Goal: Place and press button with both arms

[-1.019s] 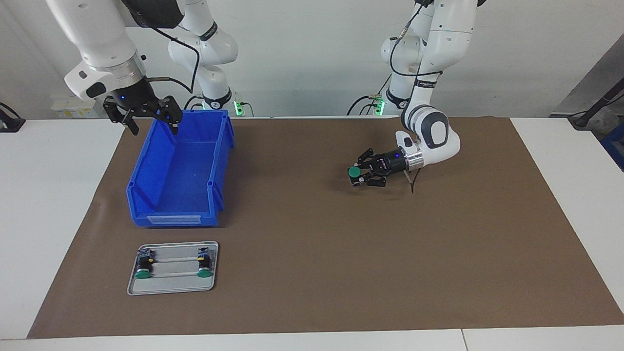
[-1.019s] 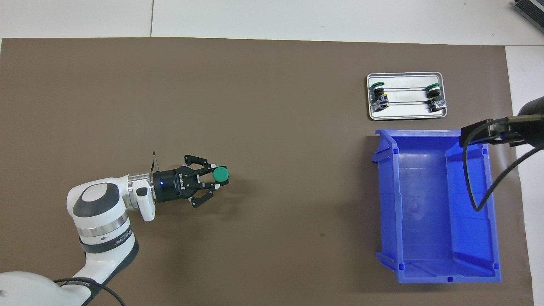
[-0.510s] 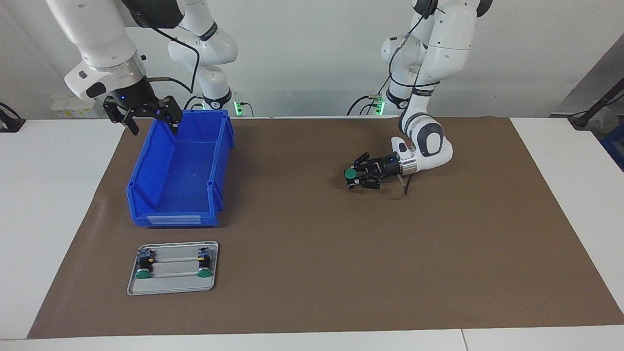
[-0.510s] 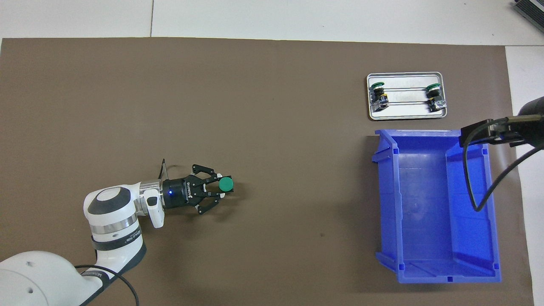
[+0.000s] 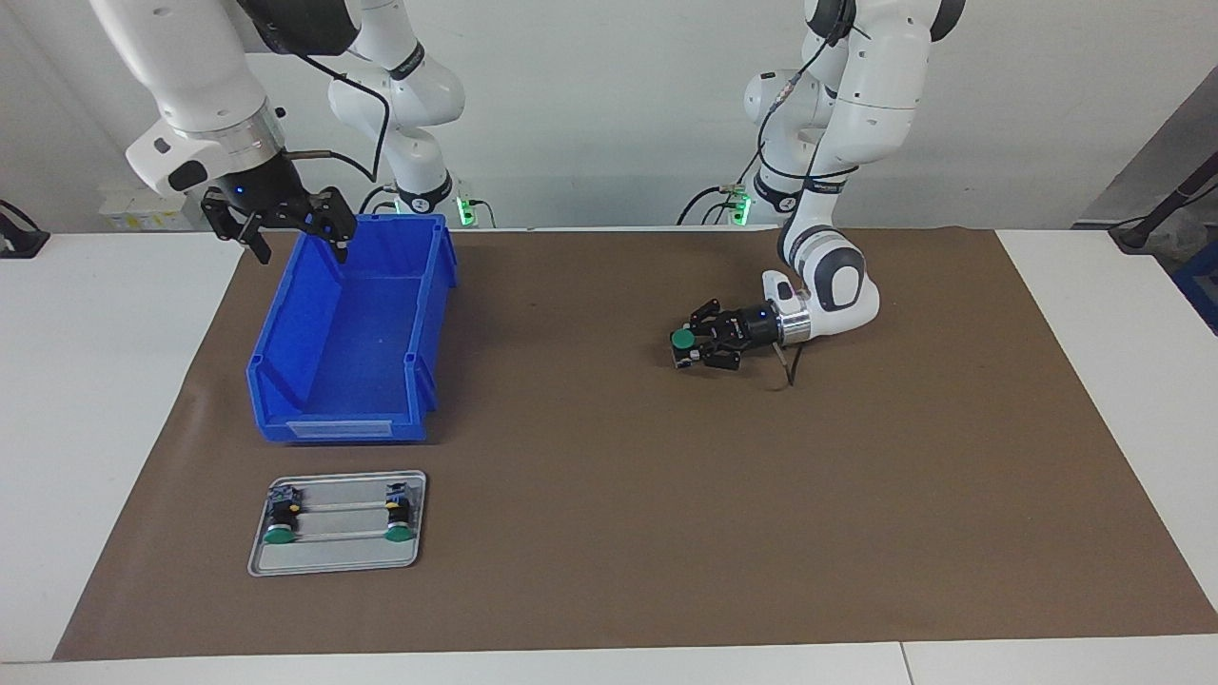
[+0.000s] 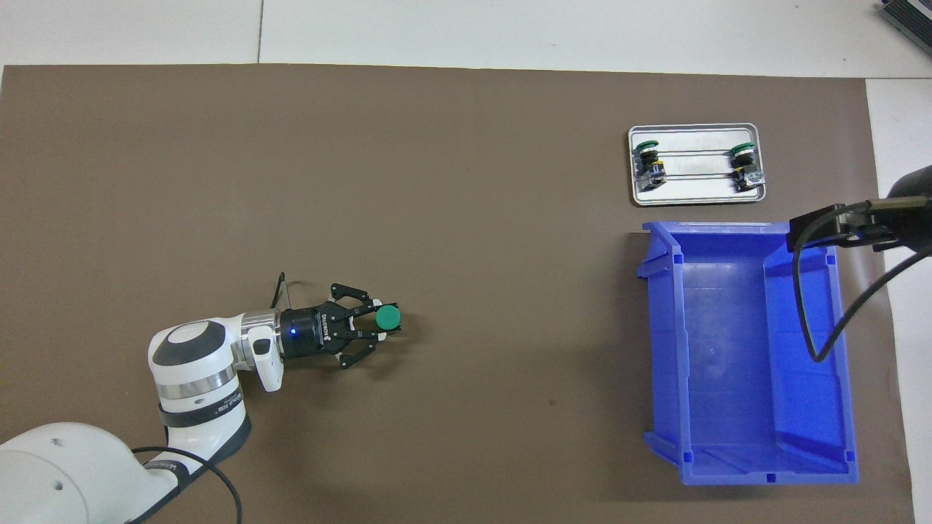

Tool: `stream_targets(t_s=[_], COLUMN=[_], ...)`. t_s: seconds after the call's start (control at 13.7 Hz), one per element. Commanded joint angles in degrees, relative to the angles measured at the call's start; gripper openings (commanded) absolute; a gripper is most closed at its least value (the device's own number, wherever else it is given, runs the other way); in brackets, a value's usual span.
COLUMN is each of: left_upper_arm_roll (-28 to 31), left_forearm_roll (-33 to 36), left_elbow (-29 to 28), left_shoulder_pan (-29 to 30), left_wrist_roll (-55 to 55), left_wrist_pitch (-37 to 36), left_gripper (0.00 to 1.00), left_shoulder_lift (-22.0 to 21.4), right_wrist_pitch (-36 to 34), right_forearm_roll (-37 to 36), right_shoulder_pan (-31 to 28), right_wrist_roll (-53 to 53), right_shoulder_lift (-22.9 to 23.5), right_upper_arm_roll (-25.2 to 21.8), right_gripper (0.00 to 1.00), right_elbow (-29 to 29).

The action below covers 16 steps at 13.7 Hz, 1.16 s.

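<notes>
Since the earlier frame we note the left claw [image 5: 691, 348] has sunk low onto the counter [image 5: 590, 533], pinching the button [image 5: 682, 339] upright on the brown mat, while the right claw [image 5: 285, 221] waits spread above the blue bin [image 5: 419, 371].

We've got our left tool [image 5: 693, 346] lying level just above the table, forearm horizontal, fingers clamped tight; our right tool [image 5: 285, 228] hangs high, pointing downward, fingers spread wide, that arm waiting.
</notes>
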Motion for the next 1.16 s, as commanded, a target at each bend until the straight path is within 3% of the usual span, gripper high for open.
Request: stream_targets(t_s=[0.0, 0.15, 0.36, 1.09], left_upper_arm_roll=[0.08, -0.01, -0.01, 0.08], left_forearm_roll=[-0.91, -0.91, -0.83, -0.83], left_elbow=[-0.50, -0.50, -0.93, -4.01], left_shoulder_pan=[1.41, 0.88, 0.88, 0.61], left_wrist_roll=[1.56, 1.56, 1.56, 3.75], left_wrist_pitch=[-1.43, -0.64, -0.64, 0.33], left_gripper=[0.80, 0.84, 0.99, 0.99], left_shoulder_lift=[0.06, 0.06, 0.06, -0.20], right_wrist_pitch=[-0.34, -0.34, -0.34, -0.34], right_forearm_roll=[-0.10, -0.10, -0.10, -0.10], right_shoulder_pan=[-0.51, -0.51, -0.51, -0.51], right_wrist_roll=[0.77, 0.77, 0.77, 0.77], right_shoulder_lift=[-1.09, -1.09, -1.09, -1.09], right_upper_arm_roll=[0.63, 0.63, 0.63, 0.63], right_gripper=[1.00, 1.00, 1.00, 1.00], right_elbow=[-0.98, -0.98, -0.98, -0.98])
